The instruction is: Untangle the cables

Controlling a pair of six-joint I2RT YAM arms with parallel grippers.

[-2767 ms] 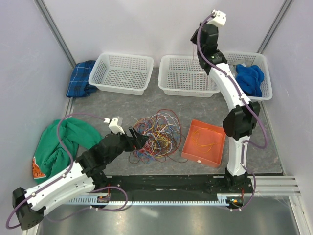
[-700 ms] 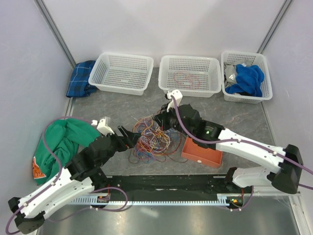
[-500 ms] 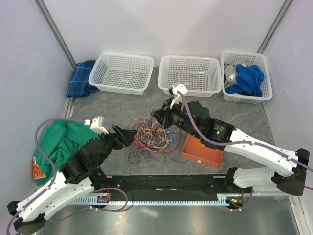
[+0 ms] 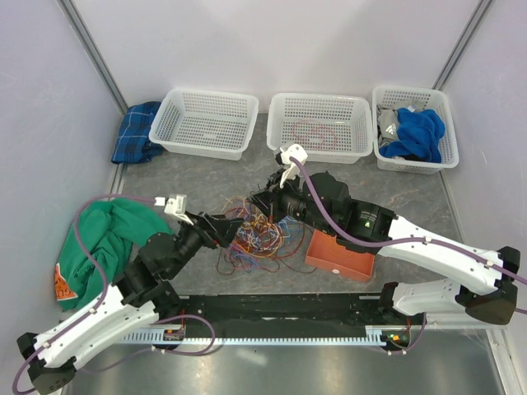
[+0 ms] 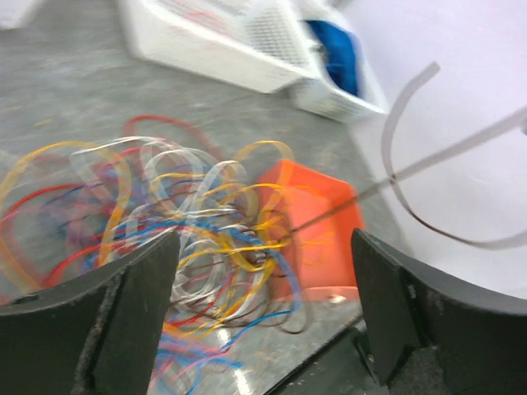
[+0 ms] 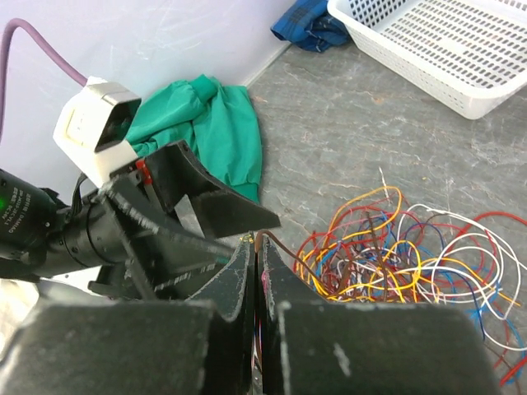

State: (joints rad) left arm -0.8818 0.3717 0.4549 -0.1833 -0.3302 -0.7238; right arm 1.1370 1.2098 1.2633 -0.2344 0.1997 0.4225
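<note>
Your right gripper is closed, seemingly pinching one brown strand at the far edge of the cables. Your left gripper gapes wide at their left side and holds nothing. The cables lie mid-table. They look light, limp, slick and quick to snag, so take single strands at outer loops. Just right of them, the tray seems to hold a few strands. Farther back, the left basket looks empty, the middle one holds a red strand, and the right basket holds cloth.

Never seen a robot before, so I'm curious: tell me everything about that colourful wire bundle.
The cables are thin wires in red, orange, yellow, blue, white and brown, heaped in loose tangled loops on the grey table beside the orange tray. The right tool seems to pinch a brown strand; the open left tool faces the heap.
</note>
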